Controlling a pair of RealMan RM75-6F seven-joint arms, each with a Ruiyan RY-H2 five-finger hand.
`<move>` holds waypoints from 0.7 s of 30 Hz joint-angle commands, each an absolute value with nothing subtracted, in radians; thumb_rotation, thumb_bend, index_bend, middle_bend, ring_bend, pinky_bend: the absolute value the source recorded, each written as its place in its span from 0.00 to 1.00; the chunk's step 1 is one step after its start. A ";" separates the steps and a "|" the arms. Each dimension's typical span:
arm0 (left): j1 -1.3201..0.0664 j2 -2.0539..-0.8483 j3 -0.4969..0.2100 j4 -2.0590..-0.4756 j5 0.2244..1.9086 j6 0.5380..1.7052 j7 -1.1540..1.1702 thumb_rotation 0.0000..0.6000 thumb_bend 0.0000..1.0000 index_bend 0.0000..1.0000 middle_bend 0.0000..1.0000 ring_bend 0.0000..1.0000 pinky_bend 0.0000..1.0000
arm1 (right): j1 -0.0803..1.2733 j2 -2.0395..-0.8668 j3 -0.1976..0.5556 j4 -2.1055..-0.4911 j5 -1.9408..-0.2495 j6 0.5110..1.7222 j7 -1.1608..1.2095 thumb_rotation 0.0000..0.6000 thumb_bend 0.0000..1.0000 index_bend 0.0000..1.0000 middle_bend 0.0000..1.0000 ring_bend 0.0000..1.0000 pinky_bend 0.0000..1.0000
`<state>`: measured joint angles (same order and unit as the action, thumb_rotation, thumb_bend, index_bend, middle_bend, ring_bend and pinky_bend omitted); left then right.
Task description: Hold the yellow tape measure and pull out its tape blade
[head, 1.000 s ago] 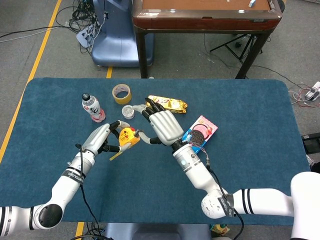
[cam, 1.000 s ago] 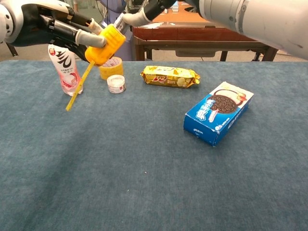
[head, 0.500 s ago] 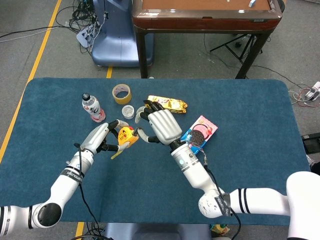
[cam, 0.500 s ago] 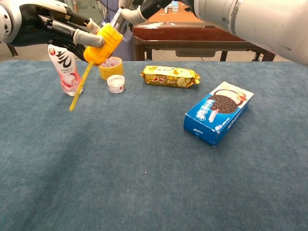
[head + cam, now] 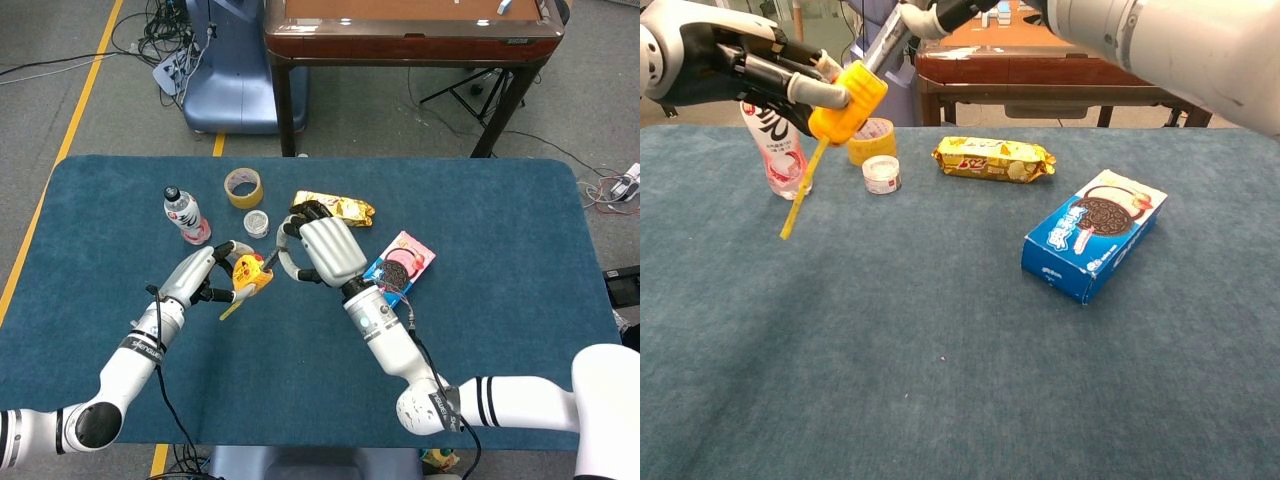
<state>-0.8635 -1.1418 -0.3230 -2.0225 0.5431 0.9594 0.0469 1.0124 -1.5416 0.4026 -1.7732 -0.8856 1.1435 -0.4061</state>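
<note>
In the left hand [image 5: 197, 275]: yellow tape measure [image 5: 247, 272], gripped aloft.

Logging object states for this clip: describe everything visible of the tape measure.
The tape measure is a yellow, plastic-looking case held above the table, tilted, gripped by the left robot hand. A yellow strap hangs down-left, its tip free. The right robot hand is close beside the case; whether they touch is unclear.

You're in a robotics lab: bare grey floor with yellow floor tape [image 5: 88, 78], loose cables [image 5: 165, 35], a blue machine base [image 5: 225, 85], tripod legs [image 5: 470, 88], and a blue-felt counter [image 5: 500, 260] as test bench.
</note>
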 commanded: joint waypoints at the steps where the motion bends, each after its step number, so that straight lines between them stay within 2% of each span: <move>1: -0.858 -1.142 -0.311 -2.006 0.556 0.947 0.046 1.00 0.26 0.52 0.55 0.43 0.23 | 0.999 -1.525 0.401 -1.782 -0.893 1.147 -0.395 1.00 0.65 0.62 0.44 0.22 0.14; 21: -0.766 -1.139 -0.216 -1.856 0.723 0.808 -0.052 1.00 0.26 0.53 0.55 0.43 0.23 | 0.849 -1.271 0.427 -1.892 -0.932 1.157 -0.251 1.00 0.67 0.65 0.47 0.24 0.14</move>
<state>-0.7742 -1.1418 -0.2233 -1.8650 0.7109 0.8174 -0.0447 0.8596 -1.2851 0.4213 -1.8858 -0.9333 1.1589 -0.2612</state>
